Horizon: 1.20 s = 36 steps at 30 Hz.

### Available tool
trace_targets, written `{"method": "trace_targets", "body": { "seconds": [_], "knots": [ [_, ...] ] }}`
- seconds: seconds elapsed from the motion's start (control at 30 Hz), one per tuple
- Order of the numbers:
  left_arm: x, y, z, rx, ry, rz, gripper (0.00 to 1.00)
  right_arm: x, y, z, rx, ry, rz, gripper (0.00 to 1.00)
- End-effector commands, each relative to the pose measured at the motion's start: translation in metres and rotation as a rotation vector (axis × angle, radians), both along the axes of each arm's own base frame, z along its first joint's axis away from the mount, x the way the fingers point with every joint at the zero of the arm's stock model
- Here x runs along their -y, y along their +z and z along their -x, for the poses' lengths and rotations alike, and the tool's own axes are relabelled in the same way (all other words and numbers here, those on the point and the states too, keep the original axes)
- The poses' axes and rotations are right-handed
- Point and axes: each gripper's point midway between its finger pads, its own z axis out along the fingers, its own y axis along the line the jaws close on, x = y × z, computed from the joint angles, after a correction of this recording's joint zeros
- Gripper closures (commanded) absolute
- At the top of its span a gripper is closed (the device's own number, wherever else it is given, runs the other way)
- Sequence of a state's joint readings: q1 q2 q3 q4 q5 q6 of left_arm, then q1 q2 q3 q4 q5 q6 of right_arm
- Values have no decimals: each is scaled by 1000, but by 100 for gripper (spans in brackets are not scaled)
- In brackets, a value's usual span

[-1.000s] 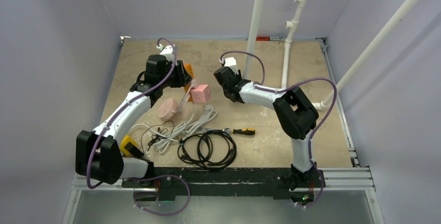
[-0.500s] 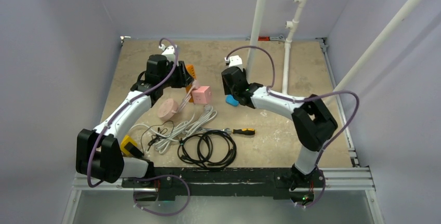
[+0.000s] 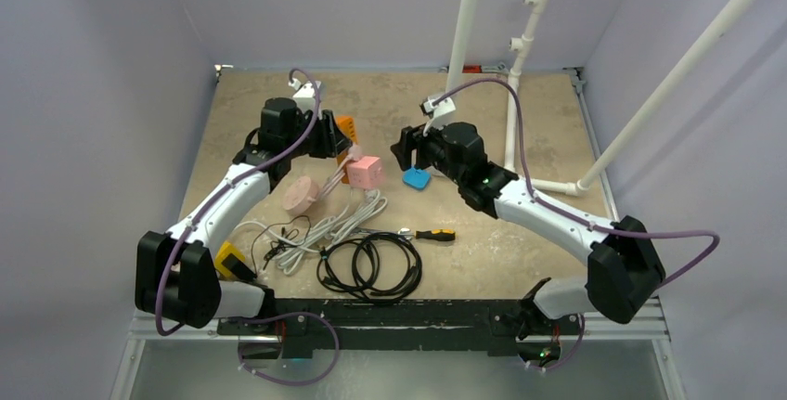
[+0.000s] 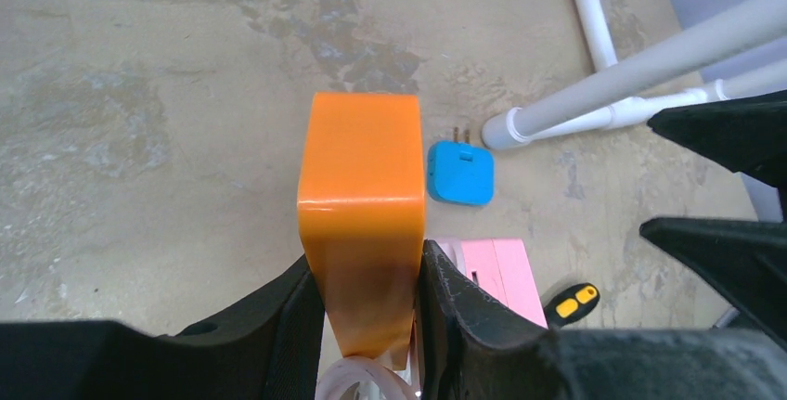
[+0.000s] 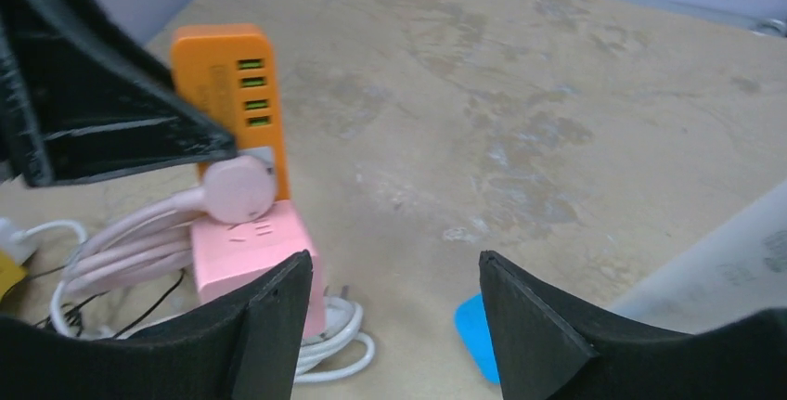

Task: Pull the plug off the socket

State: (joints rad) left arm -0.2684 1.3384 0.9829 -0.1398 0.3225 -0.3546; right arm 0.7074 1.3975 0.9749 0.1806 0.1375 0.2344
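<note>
Right arm has swung out toward the right of the top view since the earlier frame, with its elbow now low right. Its end effector has widened. A blue plug (image 3: 415, 178), not in view a second ago, now lies on the bench (image 3: 390, 94).

Right end effector (image 3: 403, 148): fingers spread, nothing between them, clear in its own wrist view. The blue plug lies just below it in the top view, flat on the bench and apart from the fingers. In the left wrist view two bare prongs show at the plug's upper-left corner, pointing up-frame. It is free of any socket, so I judge that pull done.

Left end effector (image 3: 327, 136): pinching the sides of the orange socket block (image 3: 345, 127), which stands upright, centre-left in the top view.

Pink plug (image 5: 239, 187): round, seated on the block's face under the ports, cord trailing to lower left of the right wrist view. That face is turned toward the right end effector. If this one is wanted next, the pull axis runs straight out of the face, left to right in the top view. The right arm is the free one facing it, while the left steadies the block.

Pink cube (image 5: 255, 251): just beside the block's foot.

Writing: no brand readable. Four green ports on the block face. Faint red marks on the cube's top are too small to read.
</note>
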Motion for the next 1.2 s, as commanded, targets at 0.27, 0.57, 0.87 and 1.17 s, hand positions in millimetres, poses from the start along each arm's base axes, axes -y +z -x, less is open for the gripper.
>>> {"method": "trace_targets", "body": {
  "seconds": [0.27,0.57,0.87,1.17],
  "knots": [
    [28,43,3,140,-155,150,100,-34,31,58,128,358,-181,11],
    [44,34,9,109,-204,178,100,-34,20,52,104,323,-199,10],
    [63,21,17,71,-257,170,100,-31,18,47,106,286,-192,20],
    [67,18,19,59,-265,153,100,-50,4,49,78,319,-137,26]
  ]
}}
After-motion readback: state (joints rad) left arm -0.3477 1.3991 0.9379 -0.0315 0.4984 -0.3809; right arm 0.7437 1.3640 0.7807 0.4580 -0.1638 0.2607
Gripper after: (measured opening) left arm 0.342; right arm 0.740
